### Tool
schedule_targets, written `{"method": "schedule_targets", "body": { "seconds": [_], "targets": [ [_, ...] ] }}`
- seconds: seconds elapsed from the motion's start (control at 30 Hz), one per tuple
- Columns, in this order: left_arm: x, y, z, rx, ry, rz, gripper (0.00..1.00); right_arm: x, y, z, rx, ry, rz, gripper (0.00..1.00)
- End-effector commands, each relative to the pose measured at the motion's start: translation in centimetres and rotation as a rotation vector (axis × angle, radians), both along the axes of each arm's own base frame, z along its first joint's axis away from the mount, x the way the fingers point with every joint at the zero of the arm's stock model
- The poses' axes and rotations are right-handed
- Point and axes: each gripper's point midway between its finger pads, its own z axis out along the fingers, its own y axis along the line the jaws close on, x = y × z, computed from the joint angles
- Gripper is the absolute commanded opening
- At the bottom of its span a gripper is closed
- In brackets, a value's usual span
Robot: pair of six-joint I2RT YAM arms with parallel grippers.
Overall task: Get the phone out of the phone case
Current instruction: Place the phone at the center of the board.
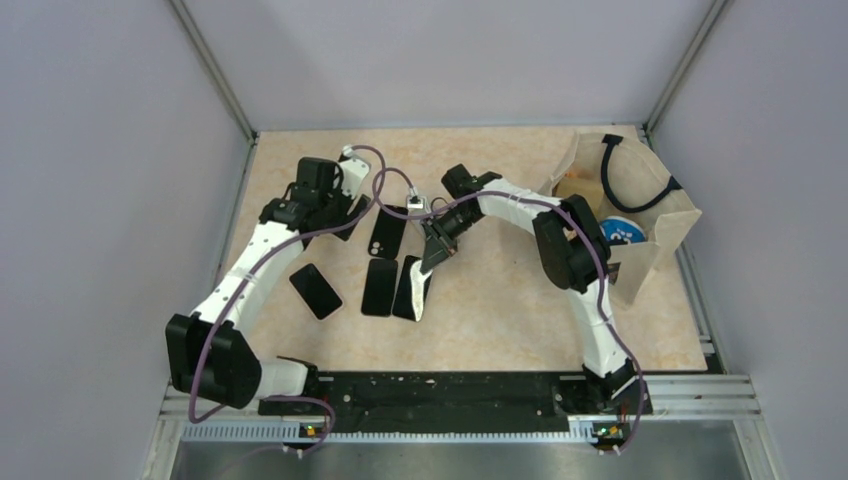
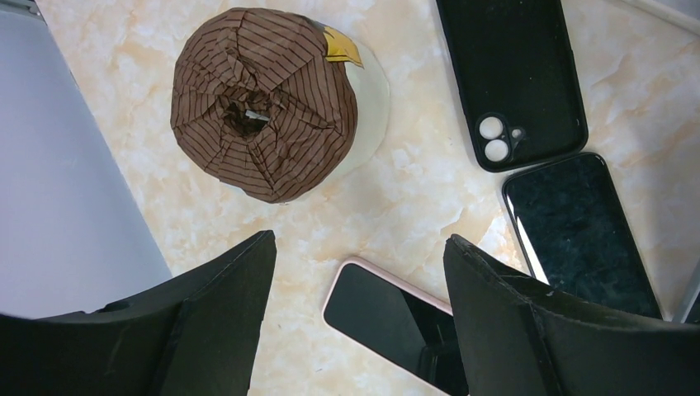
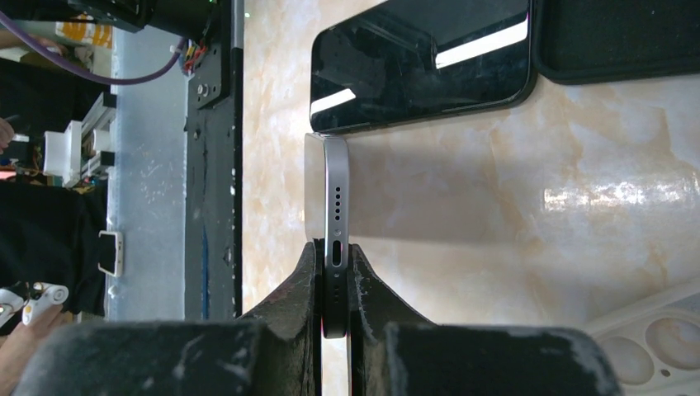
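Jaws of the right gripper are pinched tight on the bottom end of a slim silver-framed phone, right over the charge port. Phone is nearly flat, screen up, with its port end lifted off the beige marble-look table, tilted a bit in the top view. Can't tell if any case is on it where the fingers cover it; the metal edge that shows is bare.

Just beside it lies a black glass-faced phone, screen up. Next along is a black soft phone case w/ two round camera holes, flat on the table, open side up in the right wrist view.

Left gripper hangs above the table w/ jaws spread wide, holding nothing. Below it, a pink-edged phone lies screen up, partly hidden by one finger. Further out is a brown pleated paper wrapper on a white round disc.

Brown paper bag stands at the far right, well apart.
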Motion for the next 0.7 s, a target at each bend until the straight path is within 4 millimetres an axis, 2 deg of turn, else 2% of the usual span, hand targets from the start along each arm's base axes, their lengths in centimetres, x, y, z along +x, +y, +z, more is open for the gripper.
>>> {"method": "schedule_targets", "body": {
  "seconds": [0.0, 0.27, 0.47, 0.67],
  "targets": [
    [-0.5, -0.3, 1.3, -0.001, -0.045, -0.043, 0.79, 2.5, -3.3, -5.1, -0.2, -0.152, 0.025, 0.0],
    [-0.5, -0.7, 1.5, -0.022, -0.048, -0.05, 0.79, 2.6, -4.3, -6.2, -0.25, -0.141, 0.038, 0.0],
    [-0.5, -0.8, 2.1, -0.032, -0.057, -0.051, 0.79, 3.5, -4.3, -7.7, -0.298, -0.142, 0.008, 0.16],
    [-0.9, -1.0, 2.1, -0.049, -0.056, -0.058, 0.79, 5.3, -3.8, -8.5, -0.327, -0.175, -0.062, 0.21]
  ]
}}
